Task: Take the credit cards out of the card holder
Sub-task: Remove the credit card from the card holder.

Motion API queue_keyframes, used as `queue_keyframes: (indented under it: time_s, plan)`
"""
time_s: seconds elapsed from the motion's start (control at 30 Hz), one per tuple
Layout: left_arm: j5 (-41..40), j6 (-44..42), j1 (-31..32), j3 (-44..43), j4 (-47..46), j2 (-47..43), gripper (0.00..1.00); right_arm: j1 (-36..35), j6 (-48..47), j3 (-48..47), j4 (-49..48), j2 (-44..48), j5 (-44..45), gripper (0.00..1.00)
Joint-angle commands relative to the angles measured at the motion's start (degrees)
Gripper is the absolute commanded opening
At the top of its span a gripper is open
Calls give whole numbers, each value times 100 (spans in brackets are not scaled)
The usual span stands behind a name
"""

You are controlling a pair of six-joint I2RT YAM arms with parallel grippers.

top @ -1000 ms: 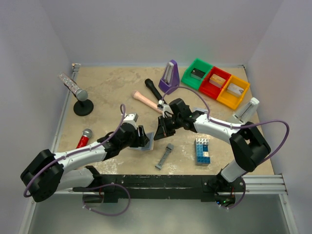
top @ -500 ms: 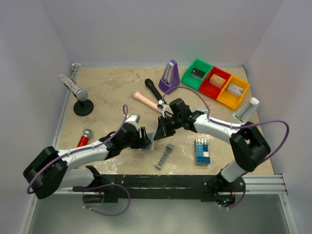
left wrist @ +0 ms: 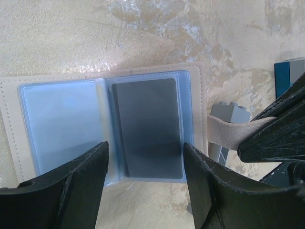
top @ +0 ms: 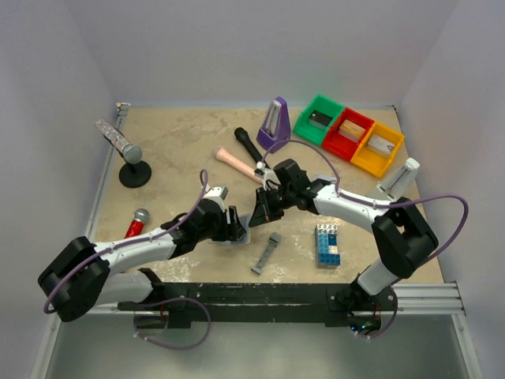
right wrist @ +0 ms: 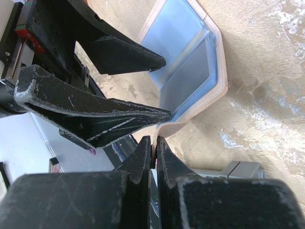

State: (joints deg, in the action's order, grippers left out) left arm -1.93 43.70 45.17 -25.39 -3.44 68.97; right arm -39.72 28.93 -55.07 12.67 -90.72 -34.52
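One grey card (left wrist: pixel 148 128) in the card holder (left wrist: pixel 194 102) — below left gripper (left wrist: pixel 145 155).

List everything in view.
card holder: 1, light blue, centre
card: 1 visible, dark grey, in holder
bar piece: 1, grey, by holder
brick stack: 1, blue-white, right
metronome: 1, purple, far
bins: 3, green, red, yellow, far right
black-handled tool: 1, black, far centre
peach-handled tool: 1, peach, beside it
toy microphone: 1, red-silver, left
stand: 1, black, left
block: 1, white, right edge
left gripper: 1, black, open over holder
right gripper: 1, black, shut on holder
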Motion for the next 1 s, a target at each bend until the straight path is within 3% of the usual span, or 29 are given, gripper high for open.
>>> queue_keyframes:
  time_s: [0.0,0.97]
  plan:
    - [123,-81,45,-107,-218,2,68,9,-72,-241,-27,37,-195,0]
    - [149,15,177,-160,-289,29,70,0,-63,-241,-45,-7,-222,0]
